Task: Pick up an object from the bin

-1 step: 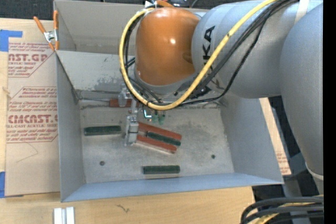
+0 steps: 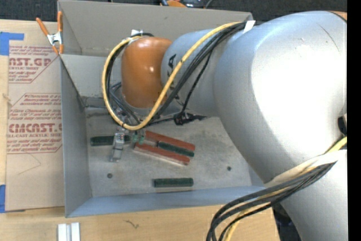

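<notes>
A short dark green flat bar [image 2: 100,140] lies on the floor of the grey metal bin [image 2: 131,175]. It is just left of the tool [image 2: 117,150], and a bundle of flat red-and-green strips [image 2: 169,148] lies just right of it. A clean pick, I judge, means centring over one piece and descending straight, so the neighbours stay put. Under the rounded orange wrist cover [image 2: 141,73] I cannot tell whether the tool is wide or narrow, and the bulky grey arm [image 2: 282,99] hides the bin's right part.

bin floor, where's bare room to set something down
Bare floor lies on the right, between the red-green strips and the arm, and in the near-left corner, left of the long green bar. Crowded at centre-left: the jaws, the short green bar and the strips sit close together.
</notes>
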Action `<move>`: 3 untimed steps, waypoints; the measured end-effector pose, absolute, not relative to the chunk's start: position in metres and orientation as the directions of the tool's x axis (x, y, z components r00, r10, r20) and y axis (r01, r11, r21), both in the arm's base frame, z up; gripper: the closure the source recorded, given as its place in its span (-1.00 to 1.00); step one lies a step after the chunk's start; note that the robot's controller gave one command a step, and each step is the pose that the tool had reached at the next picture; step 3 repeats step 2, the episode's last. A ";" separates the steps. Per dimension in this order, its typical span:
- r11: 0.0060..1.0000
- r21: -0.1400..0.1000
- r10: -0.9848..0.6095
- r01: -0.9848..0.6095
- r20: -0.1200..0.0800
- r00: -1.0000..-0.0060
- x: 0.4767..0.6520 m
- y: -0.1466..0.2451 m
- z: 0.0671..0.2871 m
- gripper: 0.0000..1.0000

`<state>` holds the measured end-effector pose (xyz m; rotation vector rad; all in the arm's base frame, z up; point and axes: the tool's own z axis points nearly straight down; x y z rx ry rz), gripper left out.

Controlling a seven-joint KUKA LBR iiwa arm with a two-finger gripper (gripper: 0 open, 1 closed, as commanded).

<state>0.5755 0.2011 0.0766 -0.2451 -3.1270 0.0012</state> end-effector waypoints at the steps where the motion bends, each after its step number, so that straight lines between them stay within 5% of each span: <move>1: 0.988 0.002 0.156 0.156 0.000 -0.988 0.577 0.201 0.082 1.00; 2: 0.992 0.005 0.125 0.125 -0.009 -0.992 0.593 0.191 0.221 1.00; 3: 0.992 0.005 0.125 0.125 -0.009 -0.992 0.593 0.191 0.221 1.00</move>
